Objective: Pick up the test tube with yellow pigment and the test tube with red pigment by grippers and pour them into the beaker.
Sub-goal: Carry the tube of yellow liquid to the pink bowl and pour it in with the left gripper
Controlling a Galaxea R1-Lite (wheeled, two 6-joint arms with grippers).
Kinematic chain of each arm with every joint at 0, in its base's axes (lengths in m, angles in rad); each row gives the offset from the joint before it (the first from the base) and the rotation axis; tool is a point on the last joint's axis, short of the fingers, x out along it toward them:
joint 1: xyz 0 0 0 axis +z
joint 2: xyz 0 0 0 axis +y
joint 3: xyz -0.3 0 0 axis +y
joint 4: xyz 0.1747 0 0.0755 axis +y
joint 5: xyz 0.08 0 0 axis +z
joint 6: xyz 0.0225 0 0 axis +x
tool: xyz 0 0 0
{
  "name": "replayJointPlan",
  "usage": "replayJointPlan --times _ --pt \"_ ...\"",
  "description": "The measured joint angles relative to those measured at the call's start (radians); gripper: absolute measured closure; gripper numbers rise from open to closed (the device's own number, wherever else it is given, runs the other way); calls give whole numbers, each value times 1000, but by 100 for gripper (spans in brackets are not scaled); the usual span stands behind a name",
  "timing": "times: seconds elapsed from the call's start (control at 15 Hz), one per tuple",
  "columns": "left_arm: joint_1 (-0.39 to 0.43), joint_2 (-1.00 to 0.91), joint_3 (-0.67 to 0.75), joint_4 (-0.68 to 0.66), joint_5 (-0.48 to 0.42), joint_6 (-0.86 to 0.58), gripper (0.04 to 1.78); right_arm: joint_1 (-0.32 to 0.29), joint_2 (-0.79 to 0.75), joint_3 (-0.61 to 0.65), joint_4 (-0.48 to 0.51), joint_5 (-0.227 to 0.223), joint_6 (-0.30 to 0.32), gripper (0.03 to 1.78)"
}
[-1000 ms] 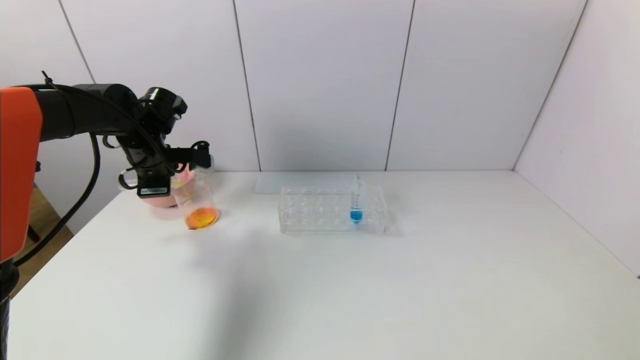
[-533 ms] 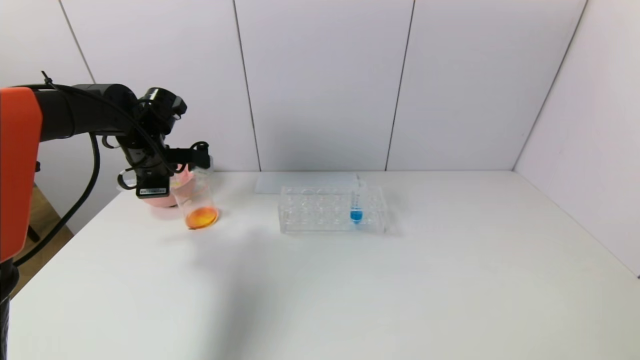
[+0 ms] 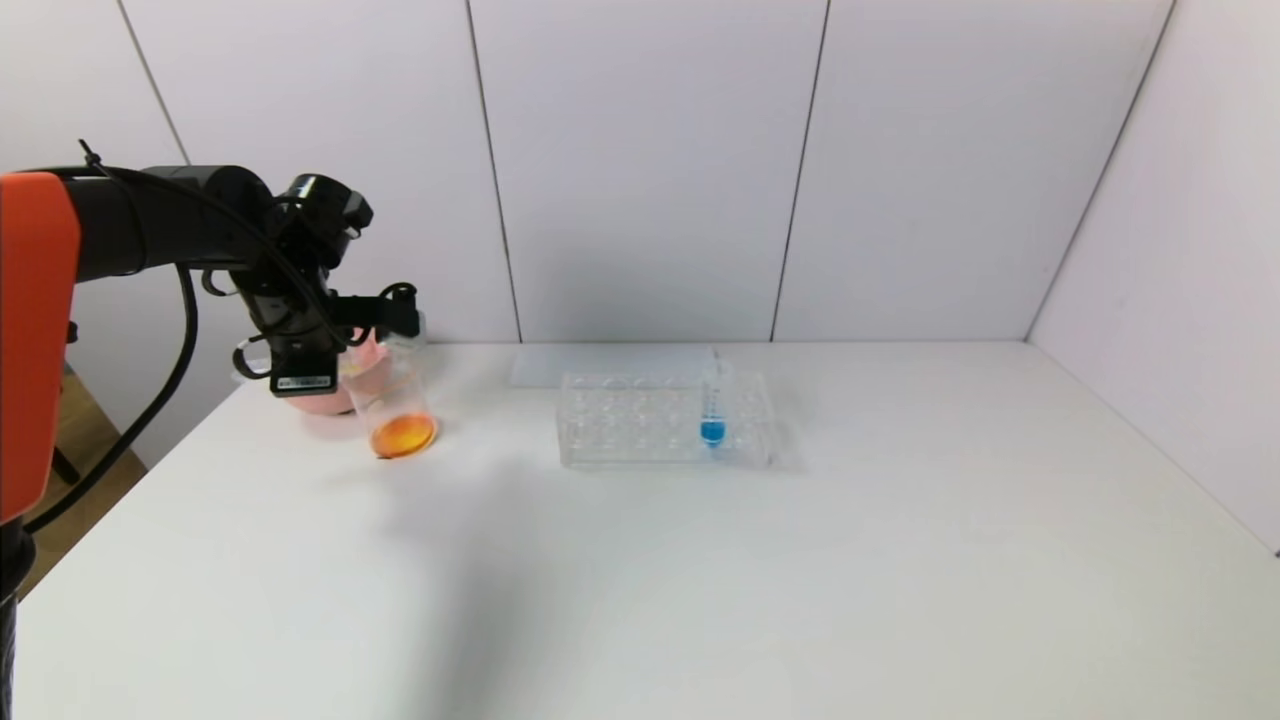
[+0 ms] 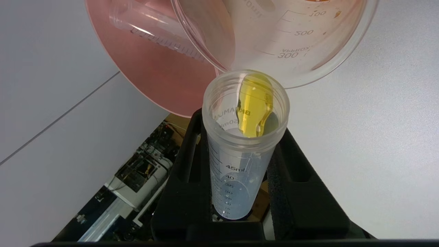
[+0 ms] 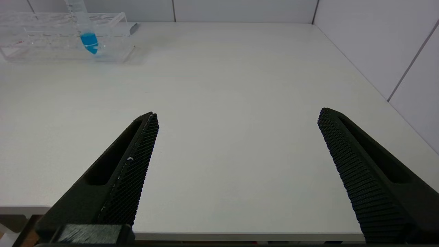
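Note:
My left gripper (image 3: 392, 318) is shut on the test tube with yellow pigment (image 4: 245, 151) and holds it tipped, mouth at the beaker's rim. Yellow liquid (image 4: 255, 106) lies along the tube's wall near its mouth. The beaker (image 3: 392, 400) stands at the table's far left with orange liquid (image 3: 403, 435) in its bottom; it also shows in the left wrist view (image 4: 291, 44). No tube holding red pigment is in view. An empty clear tube (image 4: 154, 31) lies in the pink bowl (image 4: 154, 79). My right gripper (image 5: 238, 113) is open and empty above the table's near edge.
The pink bowl (image 3: 330, 398) sits just behind the beaker. A clear tube rack (image 3: 640, 420) stands mid-table at the back with a blue-tipped tube (image 3: 712, 405) in it; both show in the right wrist view, the rack (image 5: 41, 51) and the tube (image 5: 88, 39). Walls close the back and right.
My left gripper has stayed still with the tube. The orange liquid in the beaker looks a little more even. Nothing moved.

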Motion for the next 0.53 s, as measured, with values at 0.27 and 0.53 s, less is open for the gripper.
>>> replayJointPlan --times 0.27,0.53 --pt "0 -7 0 1 0 0 135 0 0 0 0 0 0 11" --pt "-1 -13 0 20 1 1 135 0 0 0 0 0 0 11"
